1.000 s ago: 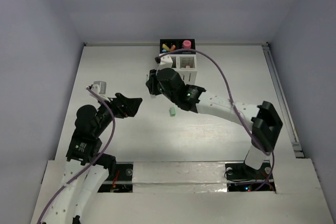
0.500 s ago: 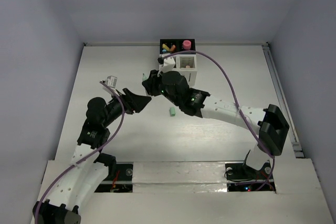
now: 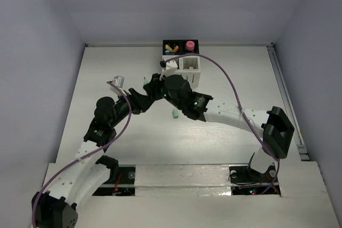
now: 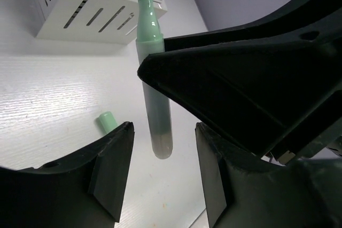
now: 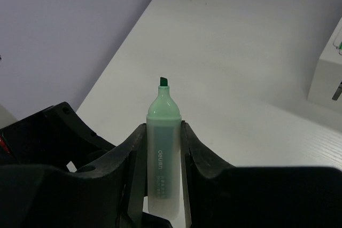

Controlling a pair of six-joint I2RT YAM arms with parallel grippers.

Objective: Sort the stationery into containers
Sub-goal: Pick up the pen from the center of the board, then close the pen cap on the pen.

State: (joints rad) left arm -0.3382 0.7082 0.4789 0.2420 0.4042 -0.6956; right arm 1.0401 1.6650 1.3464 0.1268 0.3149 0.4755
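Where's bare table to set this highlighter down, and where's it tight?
Bare: far right, between the organizer and the side rail; the left strip outside the left arm; near band below the green cap. Tight: centre, where left gripper and right gripper meet at the highlighter.

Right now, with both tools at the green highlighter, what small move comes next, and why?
Probably close the left tool on the tail end of the green highlighter. Its fingers flank that end with gaps on both sides, while the right tool clamps the barrel nearer the tip. The tip is bare; the cap lies on the table.
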